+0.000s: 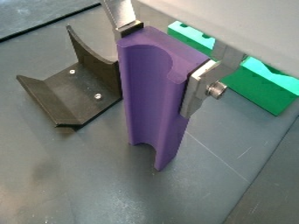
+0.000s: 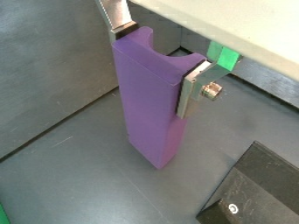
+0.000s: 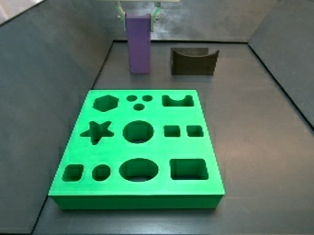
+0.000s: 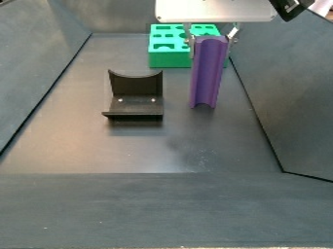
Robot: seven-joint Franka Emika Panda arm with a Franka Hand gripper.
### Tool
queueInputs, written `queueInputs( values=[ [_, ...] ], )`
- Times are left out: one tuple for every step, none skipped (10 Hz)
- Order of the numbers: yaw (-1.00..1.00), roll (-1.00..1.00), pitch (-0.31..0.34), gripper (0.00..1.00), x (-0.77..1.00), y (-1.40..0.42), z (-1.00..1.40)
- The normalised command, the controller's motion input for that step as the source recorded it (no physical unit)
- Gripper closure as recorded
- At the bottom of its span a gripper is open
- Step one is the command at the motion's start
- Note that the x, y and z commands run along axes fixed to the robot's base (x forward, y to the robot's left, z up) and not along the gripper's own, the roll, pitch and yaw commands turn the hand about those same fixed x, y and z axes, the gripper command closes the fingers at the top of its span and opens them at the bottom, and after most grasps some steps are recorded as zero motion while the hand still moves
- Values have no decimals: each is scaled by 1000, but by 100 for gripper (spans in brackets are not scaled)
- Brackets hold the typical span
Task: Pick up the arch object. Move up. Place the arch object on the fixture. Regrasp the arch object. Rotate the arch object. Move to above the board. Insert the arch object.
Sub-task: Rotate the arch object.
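With the gripper [image 1: 163, 59] clamped on the upright arch's [image 1: 155, 101] top, open the fingers to let go, keeping clear of the fixture [image 1: 73, 83] beside it.

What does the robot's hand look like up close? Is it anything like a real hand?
Not much like one. The gripper, up at the top of the purple block, has just two fingers: flat silver metal plates with straight edges, one carrying a small round bolt. In a side view its body is a pale boxy housing.
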Motion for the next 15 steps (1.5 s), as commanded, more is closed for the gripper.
queueInputs(
  values=[
    [-52,-178,-42,100,-12,16,-228],
    [-50,-178,-42,100,-12,16,-228],
    [-48,-178,-42,100,-12,15,-228],
    [-46,-178,-42,100,-12,15,-228],
    [-45,-178,-41,100,-12,15,-228],
    [-45,22,-41,0,0,0,0],
    [-31,15,-35,0,0,0,1000],
    [-29,12,-13,0,-21,-1,1000],
    [-28,7,23,0,-35,0,950],
    [-27,4,43,0,-26,1,793],
    [-26,0,58,0,-11,3,554],
    [-25,-4,82,0,3,4,307],
    [-25,-6,91,0,10,5,185],
    [1000,-1,8,0,0,83,0],
    [1000,-1,7,0,3,80,8]
  ],
)
